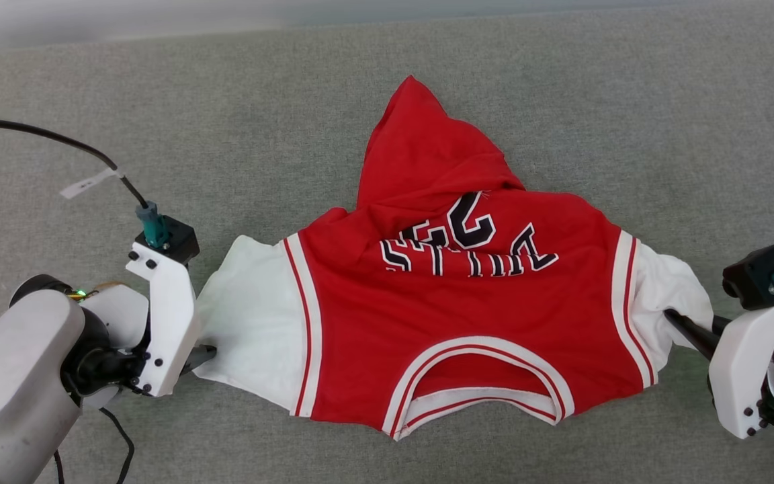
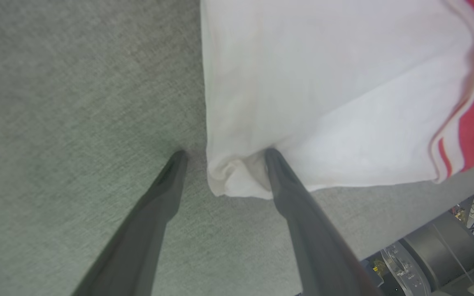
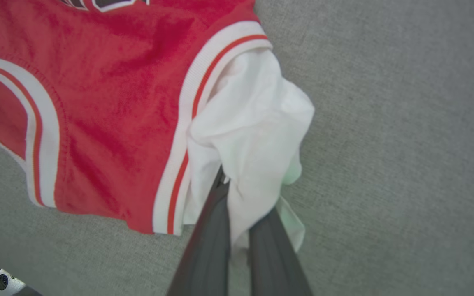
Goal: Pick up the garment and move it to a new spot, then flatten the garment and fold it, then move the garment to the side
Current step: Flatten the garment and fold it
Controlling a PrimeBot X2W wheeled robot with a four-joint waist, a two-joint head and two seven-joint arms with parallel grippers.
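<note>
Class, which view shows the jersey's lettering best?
The head view: nearly all the lettering shows across the garment. The right wrist view crops it to a sliver; the left wrist view faces a white sleeve.

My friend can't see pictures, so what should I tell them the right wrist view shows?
The robot's right hand is shut on the bunched white sleeve of a red garment. The garment lies on a gray fabric surface, with its striped neckline at the left.

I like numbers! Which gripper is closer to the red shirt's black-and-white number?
Right. The right gripper grips the white sleeve nearer the number; the left gripper stands open at the farther sleeve.
</note>
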